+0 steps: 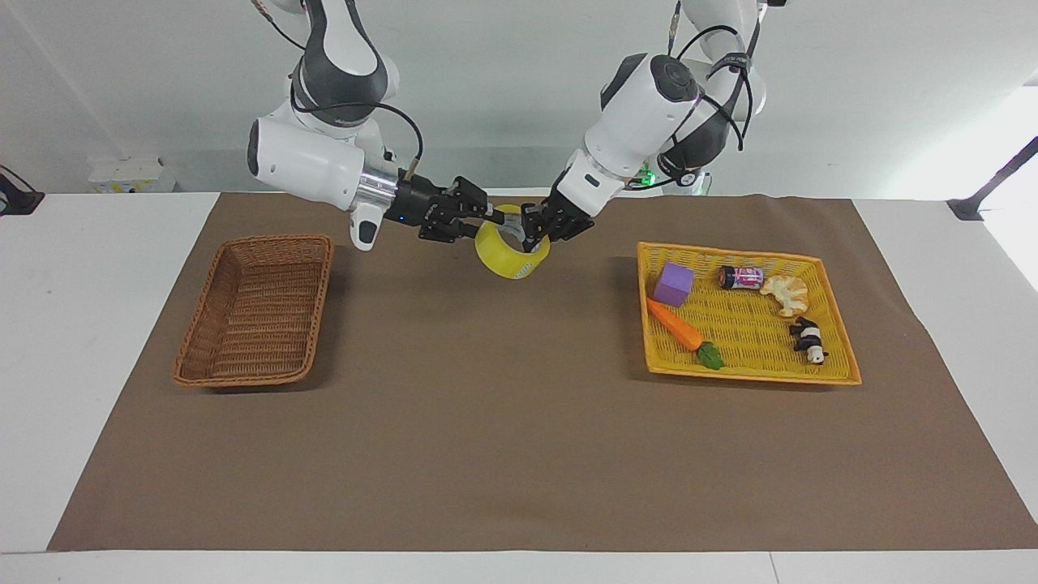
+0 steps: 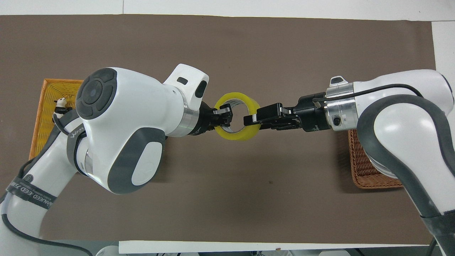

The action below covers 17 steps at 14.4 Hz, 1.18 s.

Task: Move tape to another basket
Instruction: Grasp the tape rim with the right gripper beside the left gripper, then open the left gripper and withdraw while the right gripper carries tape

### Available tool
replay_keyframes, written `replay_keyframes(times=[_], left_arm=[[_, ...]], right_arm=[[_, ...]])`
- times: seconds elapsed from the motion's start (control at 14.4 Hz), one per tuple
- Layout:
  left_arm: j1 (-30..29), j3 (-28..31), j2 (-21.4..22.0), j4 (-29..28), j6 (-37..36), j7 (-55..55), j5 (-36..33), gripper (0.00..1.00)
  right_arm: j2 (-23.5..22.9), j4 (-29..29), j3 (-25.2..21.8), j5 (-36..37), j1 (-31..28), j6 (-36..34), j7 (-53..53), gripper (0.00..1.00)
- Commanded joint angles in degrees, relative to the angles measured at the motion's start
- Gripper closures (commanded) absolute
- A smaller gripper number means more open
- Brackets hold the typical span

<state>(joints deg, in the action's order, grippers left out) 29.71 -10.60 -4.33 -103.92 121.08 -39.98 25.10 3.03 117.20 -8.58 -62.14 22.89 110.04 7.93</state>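
Note:
The yellow tape roll (image 1: 507, 255) hangs in the air over the brown mat, between the two baskets, and also shows in the overhead view (image 2: 249, 132). My left gripper (image 1: 531, 235) (image 2: 225, 116) is shut on its wall at the side toward the left arm's end. My right gripper (image 1: 485, 221) (image 2: 250, 119) grips the facing wall, one finger on each flat side of the roll. The brown wicker basket (image 1: 255, 312) (image 2: 362, 167) sits empty at the right arm's end of the table.
A flat yellow tray (image 1: 754, 375) (image 2: 46, 103) at the left arm's end holds a purple cube (image 1: 675, 284), a carrot (image 1: 677, 326), a small can (image 1: 741, 277), a croissant (image 1: 787, 294) and a panda figure (image 1: 808, 339).

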Motion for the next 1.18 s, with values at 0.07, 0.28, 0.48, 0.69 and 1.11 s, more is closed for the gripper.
replay_keyframes(times=[0.07,0.28,0.48,0.69,1.11], left_arm=[[0.4,0.3,0.7,-0.1,-1.0,-0.3,-0.8,0.99],[0.6,0.3,0.7,0.3,-1.6,-0.6,-0.9,0.15],[0.0,0.4,1.9,2.1,-5.1,-0.1,-4.3,0.02],[-3.4,0.7,2.9,6.4,-11.2,0.7,-5.2,0.01],[-25.8,1.4,5.6,2.8,-22.5,27.2,-14.3,0.01]], right_arm=[[0.2,0.5,0.1,-1.5,-0.7,-0.1,0.9,1.00],[0.2,0.5,0.1,-1.5,-0.7,-0.2,0.9,1.00],[0.2,0.5,0.1,-1.5,-0.7,-0.2,0.9,1.00],[0.2,0.5,0.1,-1.5,-0.8,-0.4,0.9,1.00],[0.0,0.5,0.0,-0.8,-8.6,-7.2,4.7,1.00]])
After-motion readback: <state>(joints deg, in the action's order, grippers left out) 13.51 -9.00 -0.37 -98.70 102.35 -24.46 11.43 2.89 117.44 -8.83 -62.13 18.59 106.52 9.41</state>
